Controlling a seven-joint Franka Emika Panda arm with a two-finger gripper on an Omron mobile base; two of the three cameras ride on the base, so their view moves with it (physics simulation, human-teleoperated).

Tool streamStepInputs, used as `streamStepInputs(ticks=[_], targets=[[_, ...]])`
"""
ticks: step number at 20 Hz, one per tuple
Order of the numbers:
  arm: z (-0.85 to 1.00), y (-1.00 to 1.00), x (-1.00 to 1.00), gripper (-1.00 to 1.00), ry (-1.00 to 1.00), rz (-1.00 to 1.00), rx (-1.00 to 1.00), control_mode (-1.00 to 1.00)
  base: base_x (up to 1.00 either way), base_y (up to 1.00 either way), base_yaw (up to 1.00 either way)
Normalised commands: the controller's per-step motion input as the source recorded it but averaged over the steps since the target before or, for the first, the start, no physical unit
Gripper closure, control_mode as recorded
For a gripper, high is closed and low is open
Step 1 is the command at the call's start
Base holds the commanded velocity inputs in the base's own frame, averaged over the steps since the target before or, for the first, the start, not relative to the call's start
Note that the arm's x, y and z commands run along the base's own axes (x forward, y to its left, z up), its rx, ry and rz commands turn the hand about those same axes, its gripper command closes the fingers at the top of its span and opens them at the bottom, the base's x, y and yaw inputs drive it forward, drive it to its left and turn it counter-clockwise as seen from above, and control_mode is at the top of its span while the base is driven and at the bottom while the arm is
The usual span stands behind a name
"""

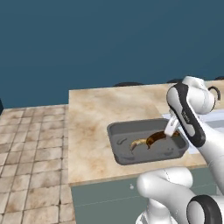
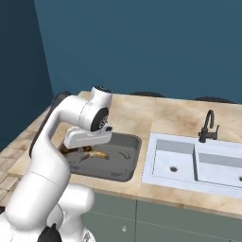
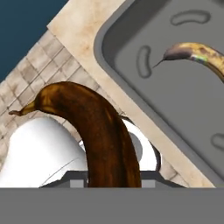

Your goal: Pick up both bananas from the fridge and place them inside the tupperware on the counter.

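A dark brown banana [image 3: 103, 135] is pinched in the end effector [image 1: 168, 131] above the tupperware [image 1: 114, 131] on the worktop [image 1: 96, 109]. At two o'clock in the hand view, a yellower banana [image 3: 199, 54] apparently lies inside.

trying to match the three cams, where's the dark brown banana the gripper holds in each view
Left base view: dark brown banana right of centre, over the tupperware.
Right base view: left of centre, under the gripper, mostly hidden.
Hand view: lower centre.
Shared landmark: the tupperware.
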Motion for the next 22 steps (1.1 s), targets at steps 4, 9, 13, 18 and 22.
streamStepInputs(ticks=[4, 9, 13, 18, 22], targets=[[-0.44, 0.00, 0.22, 1.00, 0.00, -0.10, 0.00, -1.00, 0.00, 0.00, 0.00], [-0.42, 0.00, 0.22, 1.00, 0.00, -0.08, 0.00, -1.00, 0.00, 0.00, 0.00], [-0.33, 0.00, 0.28, 1.00, 0.00, -0.05, 0.00, -1.00, 0.00, 0.00, 0.00], [-0.31, 0.00, 0.32, 1.00, 0.00, -0.01, 0.00, -1.00, 0.00, 0.00, 0.00], [-0.35, 0.00, 0.34, 1.00, 0.00, 0.00, 0.00, -1.00, 0.00, 0.00, 0.00]])
